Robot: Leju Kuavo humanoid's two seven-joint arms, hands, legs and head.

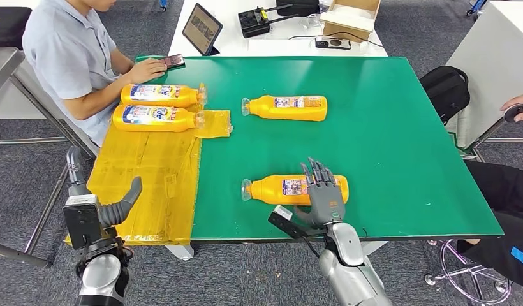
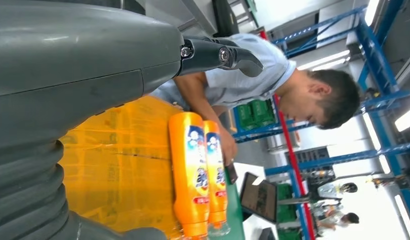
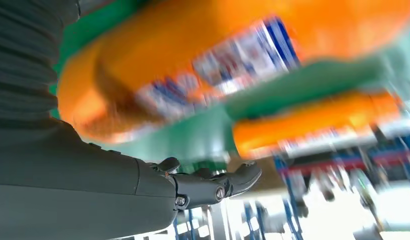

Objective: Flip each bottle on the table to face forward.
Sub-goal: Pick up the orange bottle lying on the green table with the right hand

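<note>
The left hand [image 1: 122, 205] is raised by the table's near-left corner. Its fingers are apart and it holds nothing. Two bottles [image 1: 158, 106] lie side by side on the yellow sheet [image 1: 147, 172], big labels up, so they look done. A person [image 1: 67, 57] sits next to them. Farther right on the green table [image 1: 399, 146], the far bottle [image 1: 286, 107] shows a small label and likely needs a flip. The right hand [image 1: 323, 191] moves over the near bottle [image 1: 278, 189], fingers spread but not on it yet. It does not grip yet.
</note>
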